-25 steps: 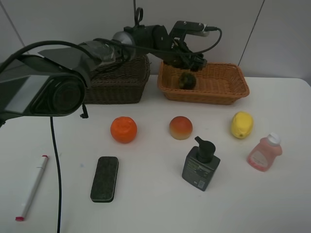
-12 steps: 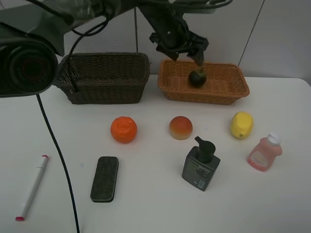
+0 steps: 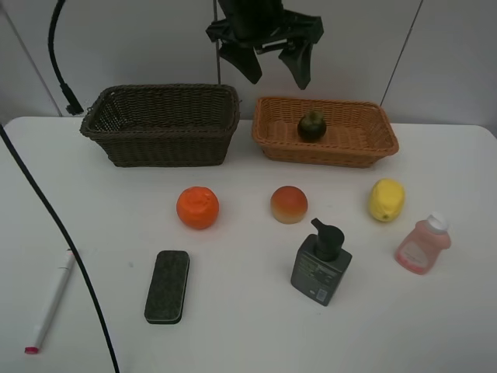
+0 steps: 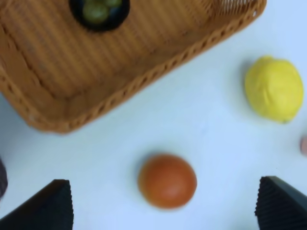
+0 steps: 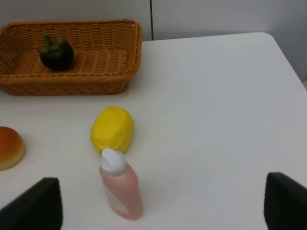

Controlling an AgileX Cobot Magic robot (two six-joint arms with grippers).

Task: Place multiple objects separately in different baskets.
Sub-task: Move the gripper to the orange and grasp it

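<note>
While left gripper hangs spread, well above | mangosteen inside orange-tan basket

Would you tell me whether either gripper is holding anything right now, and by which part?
Nothing is held: the left gripper and the right gripper are both open and empty.

At the back of the table the left basket and right basket stand side by side; the mangosteen lies in the right one. Before them, left to right: orange, peach, lemon. Nearest, left to right: marker, board eraser, pump bottle, squeeze bottle.
</note>
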